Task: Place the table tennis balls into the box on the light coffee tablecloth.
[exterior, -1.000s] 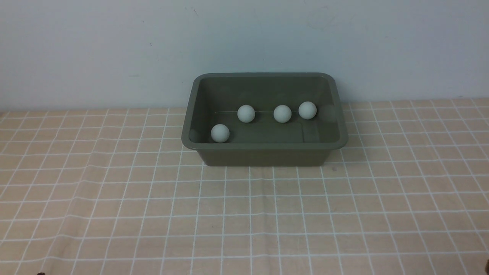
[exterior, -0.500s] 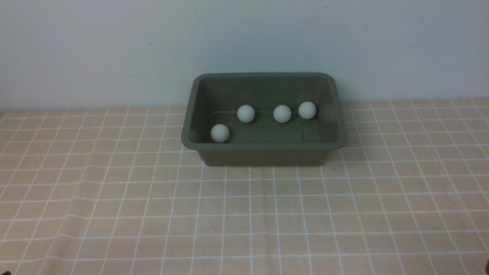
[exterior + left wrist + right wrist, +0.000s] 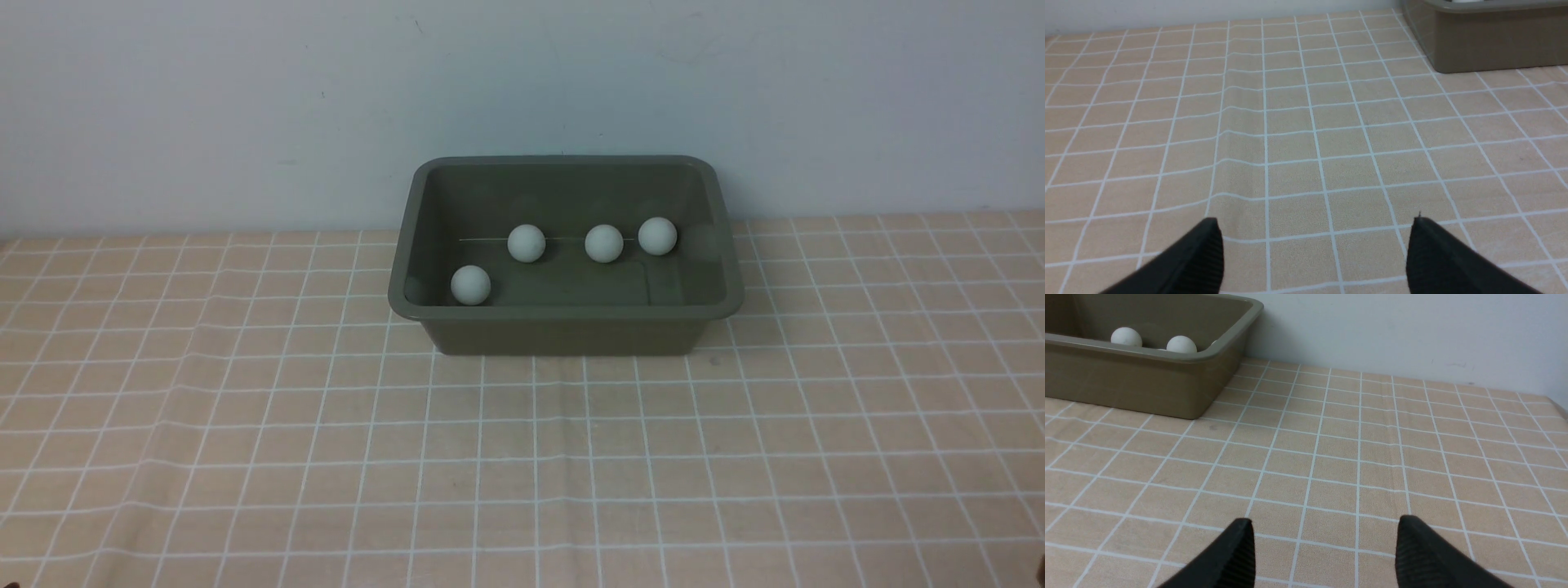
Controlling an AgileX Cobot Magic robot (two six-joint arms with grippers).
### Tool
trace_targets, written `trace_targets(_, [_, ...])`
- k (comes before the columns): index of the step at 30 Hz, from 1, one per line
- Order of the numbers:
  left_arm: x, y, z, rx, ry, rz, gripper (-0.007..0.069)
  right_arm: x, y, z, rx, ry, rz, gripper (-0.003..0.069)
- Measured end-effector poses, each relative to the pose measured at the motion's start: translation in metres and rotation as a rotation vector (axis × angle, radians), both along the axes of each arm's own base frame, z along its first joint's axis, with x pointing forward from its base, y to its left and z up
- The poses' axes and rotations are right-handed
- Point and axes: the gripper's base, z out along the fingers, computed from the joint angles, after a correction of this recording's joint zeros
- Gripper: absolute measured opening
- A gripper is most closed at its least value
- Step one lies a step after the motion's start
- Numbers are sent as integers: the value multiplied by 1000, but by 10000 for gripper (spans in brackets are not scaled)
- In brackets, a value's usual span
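The dark olive-grey box [image 3: 563, 331] stands at the back middle of the light coffee tablecloth [image 3: 522, 457], against the wall. Several white table tennis balls lie inside it: one near the front left corner [image 3: 470, 285], three in a row further back [image 3: 526, 242] [image 3: 603, 242] [image 3: 657, 235]. Two balls [image 3: 1126, 336] [image 3: 1181, 344] show over the rim in the right wrist view. My left gripper [image 3: 1314, 222] hangs open over bare cloth, well short of the box [image 3: 1490, 45]. Likewise open and empty, my right gripper [image 3: 1325, 522] is over cloth to the right of the box [image 3: 1147, 379].
A plain pale wall [image 3: 245, 106] rises right behind the box. The cloth has soft creases [image 3: 1224, 122] on the left side. Only the tip of each arm shows in the front view.
A dark tip at the front view's bottom left corner has slipped out of the picture. The balls and the box have not moved.
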Motion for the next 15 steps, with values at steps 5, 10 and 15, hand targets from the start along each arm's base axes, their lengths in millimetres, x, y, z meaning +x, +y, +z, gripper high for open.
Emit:
trace_targets(5, [1, 0, 0, -4, -14, 4, 511, 0, 0, 0, 0, 0, 0, 428])
trace_targets(10, [1, 0, 0, -4, -15, 4, 511, 0, 0, 0, 0, 0, 0, 428])
trace_targets(15, [1, 0, 0, -4, -15, 4, 511, 0, 0, 0, 0, 0, 0, 428])
